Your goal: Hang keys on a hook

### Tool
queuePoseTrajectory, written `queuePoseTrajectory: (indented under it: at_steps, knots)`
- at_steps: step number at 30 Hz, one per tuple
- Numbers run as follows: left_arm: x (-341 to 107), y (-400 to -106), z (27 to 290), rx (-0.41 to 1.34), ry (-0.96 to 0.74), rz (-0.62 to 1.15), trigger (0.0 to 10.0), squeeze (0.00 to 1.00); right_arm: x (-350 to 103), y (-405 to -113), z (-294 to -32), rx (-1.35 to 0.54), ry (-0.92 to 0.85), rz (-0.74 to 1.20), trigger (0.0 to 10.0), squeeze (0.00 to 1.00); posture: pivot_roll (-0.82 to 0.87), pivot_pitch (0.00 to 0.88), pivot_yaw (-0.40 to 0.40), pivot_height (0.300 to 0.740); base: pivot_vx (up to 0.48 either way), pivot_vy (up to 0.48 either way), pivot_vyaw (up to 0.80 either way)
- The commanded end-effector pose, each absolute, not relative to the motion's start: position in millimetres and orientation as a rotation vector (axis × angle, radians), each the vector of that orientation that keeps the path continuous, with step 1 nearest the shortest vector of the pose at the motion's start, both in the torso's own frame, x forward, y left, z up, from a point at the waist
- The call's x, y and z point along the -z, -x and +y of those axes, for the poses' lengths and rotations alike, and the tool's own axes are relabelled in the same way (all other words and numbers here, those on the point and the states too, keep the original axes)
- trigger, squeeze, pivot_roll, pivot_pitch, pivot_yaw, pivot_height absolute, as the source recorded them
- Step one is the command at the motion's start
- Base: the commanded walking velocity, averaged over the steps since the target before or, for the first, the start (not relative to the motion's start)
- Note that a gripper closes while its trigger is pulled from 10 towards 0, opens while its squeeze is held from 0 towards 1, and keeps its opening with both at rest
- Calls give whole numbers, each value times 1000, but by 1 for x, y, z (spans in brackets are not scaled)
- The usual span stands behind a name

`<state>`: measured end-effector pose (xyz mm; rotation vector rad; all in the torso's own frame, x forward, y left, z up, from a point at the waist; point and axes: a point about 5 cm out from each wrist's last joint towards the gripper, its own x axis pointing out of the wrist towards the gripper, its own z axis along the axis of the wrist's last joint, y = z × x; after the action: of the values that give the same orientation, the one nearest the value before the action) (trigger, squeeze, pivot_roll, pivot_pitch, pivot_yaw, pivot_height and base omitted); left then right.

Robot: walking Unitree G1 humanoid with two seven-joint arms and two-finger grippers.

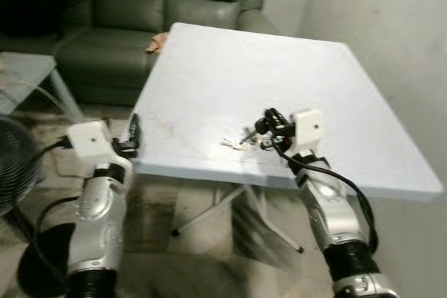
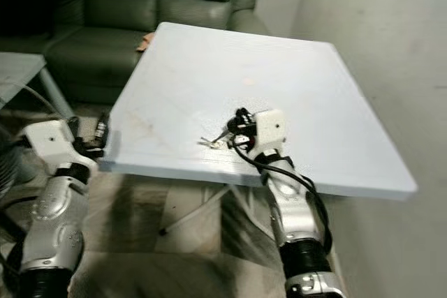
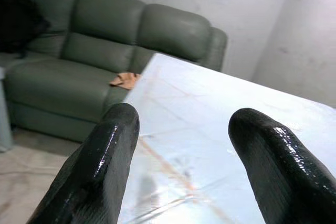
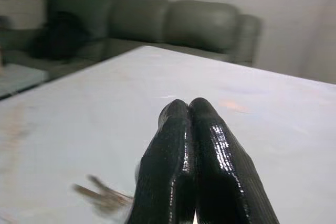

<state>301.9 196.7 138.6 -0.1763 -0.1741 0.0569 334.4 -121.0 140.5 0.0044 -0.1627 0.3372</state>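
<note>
Right pincer (image 1: 269, 125), fingers pressed together, hovers near the keys (image 1: 241, 140) above the white worktop (image 1: 230, 68) (left pincer (image 3: 181, 166) gapes wide, empty).

A pale tabletop (image 1: 230, 82) is standing on folding legs over a mottled floor (image 1: 202, 242). A green sofa (image 1: 140, 5) is sitting beyond it, a plain wall (image 1: 391, 26) rising alongside.

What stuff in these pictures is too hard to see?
- Keys: small and blurred in the head views; the right wrist view smears them beside the closed fingers.
- Orange thing on the sofa: too small to identify.
- Fan: cut off by the picture's edge.
</note>
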Motion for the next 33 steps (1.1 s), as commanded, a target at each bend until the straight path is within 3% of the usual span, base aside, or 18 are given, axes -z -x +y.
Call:
queuePoseTrajectory:
  at_steps: [1, 20, 33]
  knots:
    - [-141, -301, 201, -75, 168, -186, 10000, 0, -144, -336, -119, -344, -7, -171, 10000, 0, -48, 0, -51, 740, 0, 0, -744]
    - [-139, -301, 198, -60, 182, -177, 10000, 0, -142, -334, -118, -347, 1, -162, 10000, 0, -50, 0, -51, 740, 0, 0, -744]
    - [-139, -301, 198, -66, 167, -173, 10000, 0, -141, -334, -118, -349, 3, -158, 10000, 0, -51, 0, -55, 740, 0, 229, -745]
